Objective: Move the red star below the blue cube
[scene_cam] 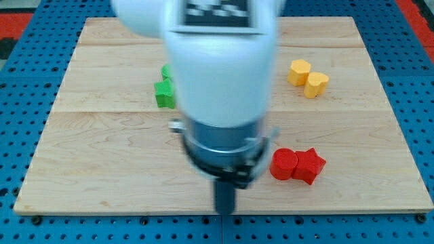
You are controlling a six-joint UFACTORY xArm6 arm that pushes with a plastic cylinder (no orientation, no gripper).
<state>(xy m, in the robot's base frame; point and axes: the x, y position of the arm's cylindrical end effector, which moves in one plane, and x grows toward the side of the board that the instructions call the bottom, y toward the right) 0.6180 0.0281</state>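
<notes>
Camera view, left to right: green plastic blocks (163, 93) half hidden by the white arm, my tip (224, 213) near the bottom edge of the pale wooden counter (88, 169), left of the red round block (282, 164) touching the red star (309, 165). No fingers on this rod, so no state to tell. Blue cube unseen, perhaps behind the arm: risk of aiming blind and of shoving the round block along too.

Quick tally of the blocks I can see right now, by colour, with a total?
Red: 2, a star touching a round block
Yellow: 2
Green: 2 showing, partly hidden by the arm
Blue: 0 in view
Total: 6
My tip is blurred, at the view's bottom, left of the reds.
</notes>
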